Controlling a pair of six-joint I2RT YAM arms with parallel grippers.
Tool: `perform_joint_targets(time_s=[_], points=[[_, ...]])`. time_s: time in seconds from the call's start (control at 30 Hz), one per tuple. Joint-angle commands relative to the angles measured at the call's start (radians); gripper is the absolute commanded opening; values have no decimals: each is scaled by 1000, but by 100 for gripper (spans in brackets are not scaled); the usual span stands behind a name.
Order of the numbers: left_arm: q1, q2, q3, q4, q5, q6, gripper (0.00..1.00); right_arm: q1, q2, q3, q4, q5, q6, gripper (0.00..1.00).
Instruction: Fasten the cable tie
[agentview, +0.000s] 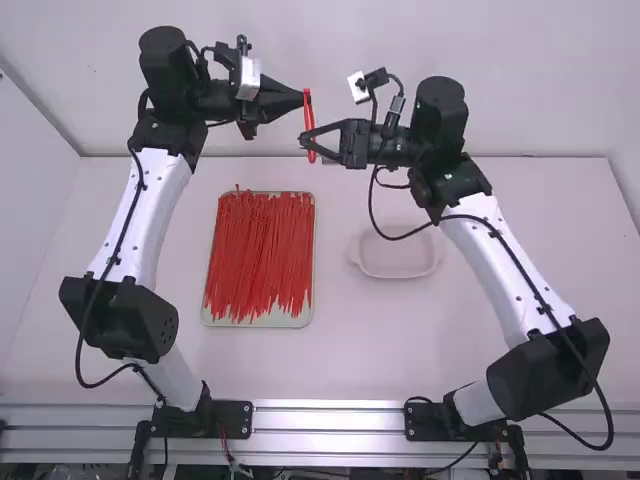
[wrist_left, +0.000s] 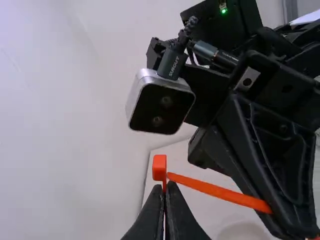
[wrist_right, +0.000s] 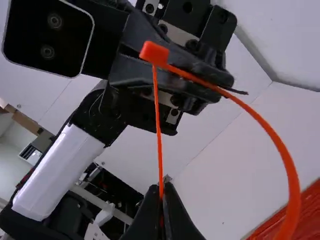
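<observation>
– Cable tie (agentview: 309, 125): where is it?

– Up in the air between the two arms, well above the surface (agentview: 560, 220) and out past the tray (agentview: 255, 322) of spare red ties. It is bowed into a loop.

– Who holds what?

– Left hand (wrist_left: 164, 187) is pinched tight on it just under the square head (wrist_left: 159, 167). Right hand (wrist_right: 161, 191) is pinched tight on the strap (wrist_right: 159, 130), whose straight run reaches up to the head while the rest arcs out to the side.

– So which step is this?

– Threading, I'd judge. The straight run meets the head, but I cannot tell whether the tip has entered the slot.

– And the next move?

– If it isn't in, a fine line-up of tip and slot, with the left hand holding the head steady. If it is, the right hand needs to regrip the tip beyond the head and pull it through until the loop closes.
</observation>
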Motion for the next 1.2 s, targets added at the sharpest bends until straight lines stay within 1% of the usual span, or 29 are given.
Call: perform_joint_targets(time_s=[0.0, 0.17, 0.77, 0.87, 1.0, 1.17], points=[[12, -10, 27, 4, -4, 13, 2, -3, 0, 2, 5, -1, 3, 0], [11, -10, 27, 3, -2, 13, 2, -3, 0, 2, 26, 3, 7, 0], [17, -10, 27, 3, -1, 13, 2, -4, 0, 2, 22, 29, 7, 0], [16, -10, 27, 4, 33, 13, 2, -4, 0, 2, 32, 30, 19, 0], [4, -10, 27, 3, 32, 13, 2, -4, 0, 3, 77, 28, 57, 0], [5, -10, 27, 19, 77, 13, 2, -4, 0, 2, 78, 50, 59, 0]])
